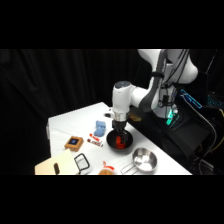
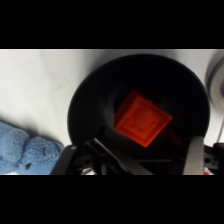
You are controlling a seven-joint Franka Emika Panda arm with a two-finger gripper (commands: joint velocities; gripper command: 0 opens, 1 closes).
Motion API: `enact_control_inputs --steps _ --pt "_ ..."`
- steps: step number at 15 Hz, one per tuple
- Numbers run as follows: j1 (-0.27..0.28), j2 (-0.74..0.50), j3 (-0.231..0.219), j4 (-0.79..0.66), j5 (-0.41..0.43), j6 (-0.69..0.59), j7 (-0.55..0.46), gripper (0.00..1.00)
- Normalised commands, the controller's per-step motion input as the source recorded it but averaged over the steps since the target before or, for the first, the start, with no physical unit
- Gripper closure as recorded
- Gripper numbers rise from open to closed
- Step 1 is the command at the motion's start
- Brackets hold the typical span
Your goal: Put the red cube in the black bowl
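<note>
On my side view, far left of the hand, I see a tan board at the counter edge, then a brown block with a blue top. Just left of the hand sit a fuzzy light blue thing and a red-and-white tube. The hand hangs straight over the black bowl. On my wrist view the red cube lies inside the black bowl, directly beneath the hand; its open fingers do not grip it. Right of the hand stands a silver pan.
</note>
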Motion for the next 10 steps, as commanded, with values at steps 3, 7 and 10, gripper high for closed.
enact_control_inputs --steps 3,7,10 --pt "0.11 -0.09 -0.069 0.08 0.101 -0.18 0.06 0.0" --pt "0.097 -0.31 -0.018 0.03 0.123 -0.39 0.06 0.0" --pt "0.076 -0.38 -0.008 0.03 0.061 -0.45 0.12 0.0"
